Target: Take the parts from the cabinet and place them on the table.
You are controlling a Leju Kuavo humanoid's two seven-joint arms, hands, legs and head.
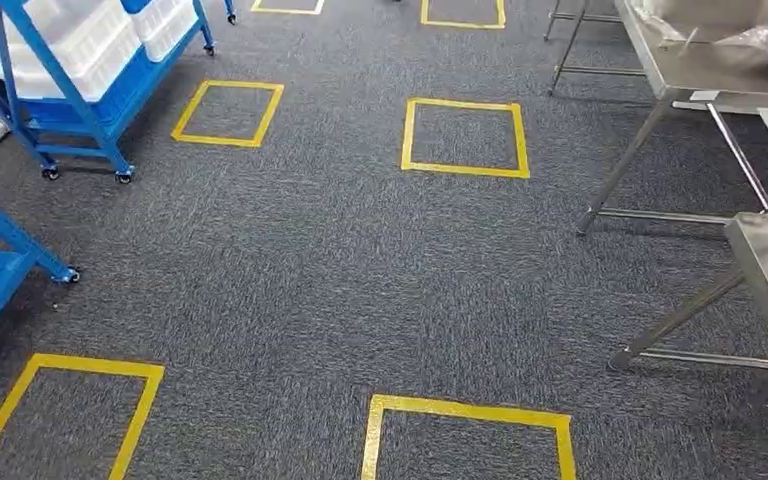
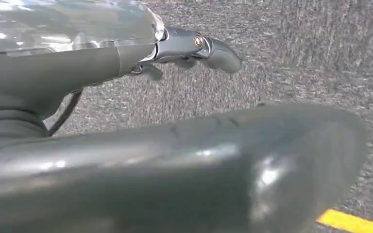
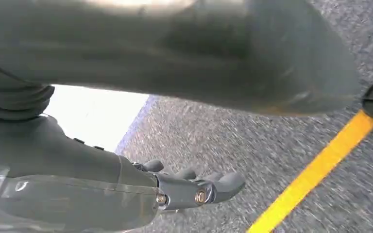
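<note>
white bins [image 1: 90, 40] fill the blue rack [image 1: 80, 110]; left robot hand [image 2: 189, 48] and right robot hand [image 3: 194, 187] hang spread, holding nothing.

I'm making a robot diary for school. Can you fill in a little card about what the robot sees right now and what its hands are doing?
floor: grey carpet with yellow tape squares
left side: blue wheeled rack holding white bins
right side: steel tables, something in clear plastic on the far one
left hand: hangs over the carpet, fingers apart, holding nothing
right hand: hangs over the carpet near a yellow tape line, holding nothing
parts moved: none in either hand
</note>
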